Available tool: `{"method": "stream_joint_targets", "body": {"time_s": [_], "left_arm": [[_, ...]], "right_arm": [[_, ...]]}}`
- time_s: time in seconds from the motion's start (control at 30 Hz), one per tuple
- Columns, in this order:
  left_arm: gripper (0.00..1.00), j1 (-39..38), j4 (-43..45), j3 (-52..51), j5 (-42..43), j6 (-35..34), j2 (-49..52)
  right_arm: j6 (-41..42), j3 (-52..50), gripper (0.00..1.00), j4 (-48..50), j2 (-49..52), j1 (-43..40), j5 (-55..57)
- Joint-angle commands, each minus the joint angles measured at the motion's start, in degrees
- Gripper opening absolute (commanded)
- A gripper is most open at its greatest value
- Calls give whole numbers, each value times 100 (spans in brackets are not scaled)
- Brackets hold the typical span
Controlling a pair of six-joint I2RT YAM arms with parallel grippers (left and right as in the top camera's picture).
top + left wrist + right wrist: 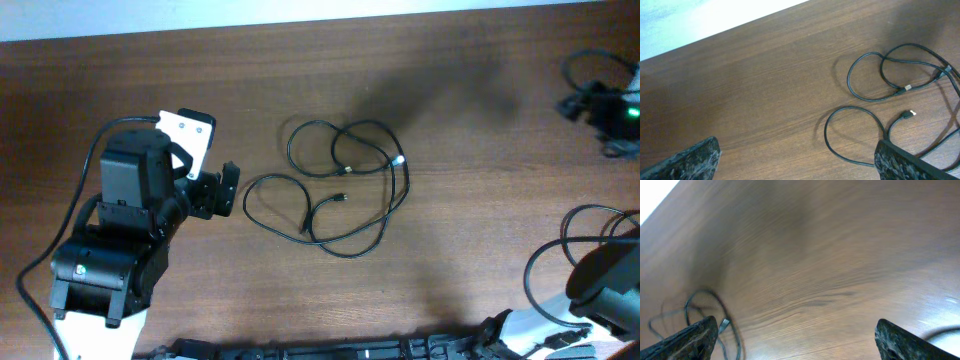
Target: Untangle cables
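Brown wood-grain table [450,70] observed. The thin black cables with small silver-tipped plug ends [330,185] lie flat on the table at its centre, as several loose loops that cross one another at a few points; four plug ends are visible among the loops. Left gripper [225,190] sits just left of the leftmost loop and apart from it. In the left wrist view its two dark textured fingers [690,160] stand spread wide over mostly bare wood, with a cable loop reaching into the right part of the gap, and one strand passes behind the right-hand finger; contact there cannot be determined. Right gripper [796,330] is well apart from the cables, over the right side of the table. Its wrist view is blurred, but its fingers are likewise spread wide with table surface and some cable by the left finger between them. A green light [620,108] on the right gripper shows at the far right edge.
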Motion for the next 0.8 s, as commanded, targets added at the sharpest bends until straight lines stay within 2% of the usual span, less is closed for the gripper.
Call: {"method": "stream_joint_targets", "body": {"time_s": [0.0,0.13,0.3,0.47,0.67,0.77], "left_arm": [[99,4,7,37,42,-72,-24],[99,4,4,37,42,-72,-24],[99,4,4,37,42,-72,-24],[99,4,7,37,42,-72,-24],[99,4,4,37,42,-72,-24],[99,4,4,37,42,-72,-24]], "right_arm": [[-304,-61,99,-20,-15,1027,-79],[-656,-61,99,-33,24,2603,-74],[-669,-186,99,-22,511,3613,-81],[-664,-621,99,42,938,4118,-317],[-660,-1451,99,400,938,4242,-326],[-664,-1797,99,579,938,4245,-741]]}}
